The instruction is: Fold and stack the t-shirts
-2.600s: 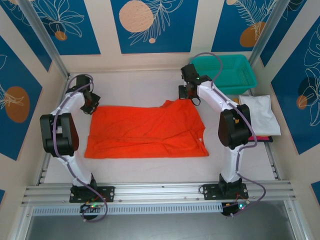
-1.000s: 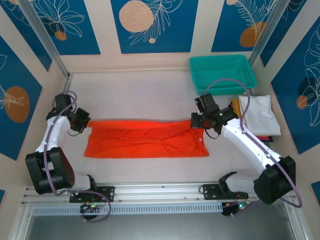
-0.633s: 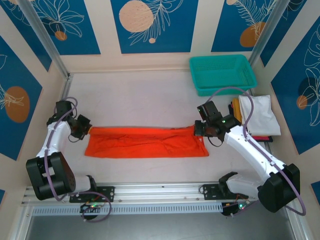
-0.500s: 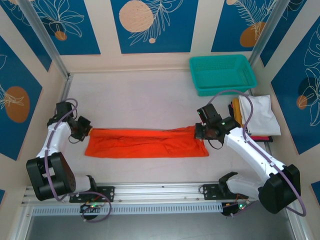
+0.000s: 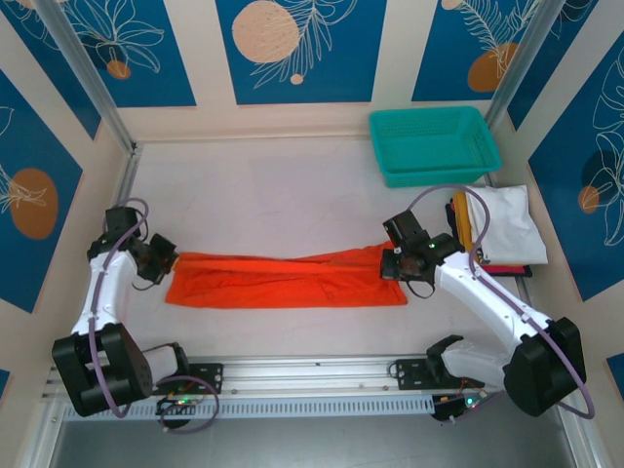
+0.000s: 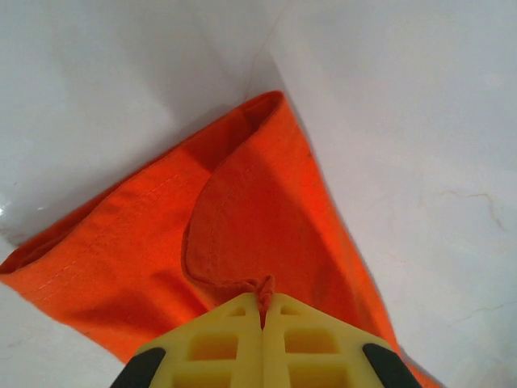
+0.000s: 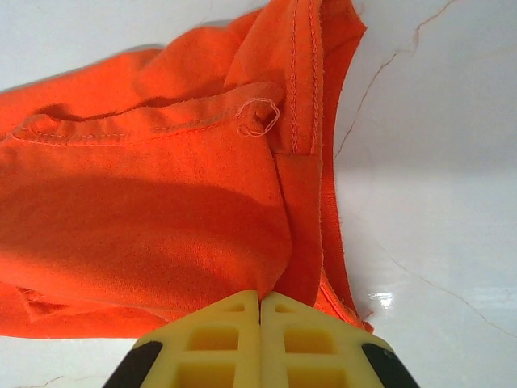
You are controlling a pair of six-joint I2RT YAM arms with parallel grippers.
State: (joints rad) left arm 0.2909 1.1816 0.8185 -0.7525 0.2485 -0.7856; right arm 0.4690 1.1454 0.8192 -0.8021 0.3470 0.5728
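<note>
An orange-red t-shirt lies as a long narrow band across the near middle of the table, its back half folded toward the front. My left gripper is shut on the shirt's left end; a pinch of orange cloth shows between the yellow fingers. At the shirt's right end my right gripper is shut on the folded edge. A stack of folded t-shirts, white on top with yellow, red and dark edges, lies at the right side of the table.
A teal mesh basket stands at the back right, just behind the folded stack. The white table stretches bare behind the orange shirt. Side walls close in on the left and right.
Both grippers carried the shirt's far edge toward the front, and the visible band of cloth has narrowed. Each arm has drawn back with its end of the shirt.
</note>
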